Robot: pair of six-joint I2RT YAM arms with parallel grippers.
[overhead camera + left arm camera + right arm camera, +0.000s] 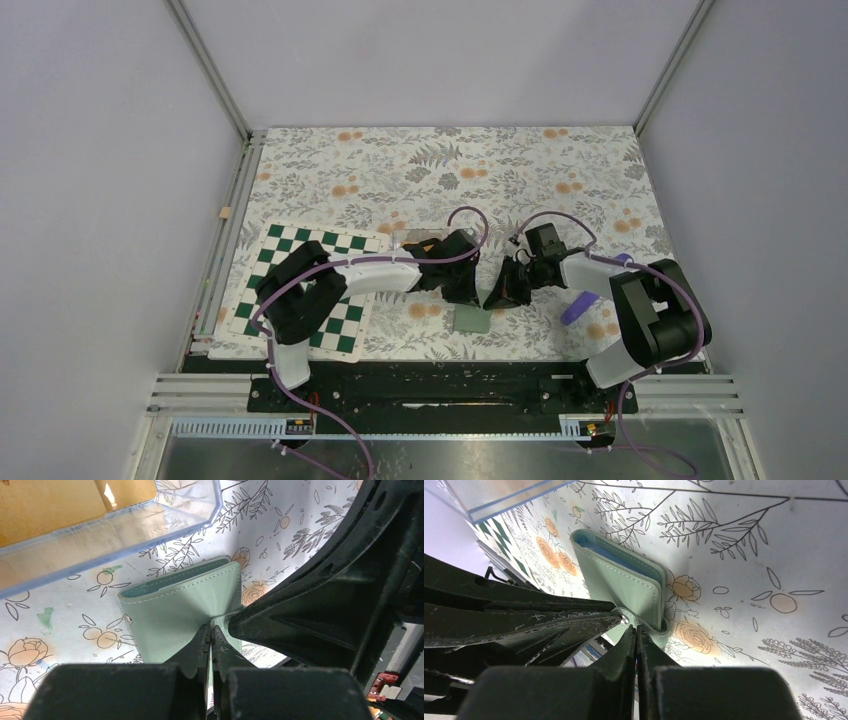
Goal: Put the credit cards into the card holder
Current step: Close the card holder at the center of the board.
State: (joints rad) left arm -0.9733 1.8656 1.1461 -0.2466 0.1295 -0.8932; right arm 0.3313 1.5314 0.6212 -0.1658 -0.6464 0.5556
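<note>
The mint-green stitched leather card holder (pixel 175 605) is folded over. The left gripper (pixel 210 630) and the right gripper (pixel 636 630) are each clamped on its edge.

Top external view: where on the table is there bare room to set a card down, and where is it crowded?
Free: the far half of the floral cloth, from the chequered board to the back wall. Crowded: the near middle, where left gripper and right gripper both pinch the green card holder.
</note>
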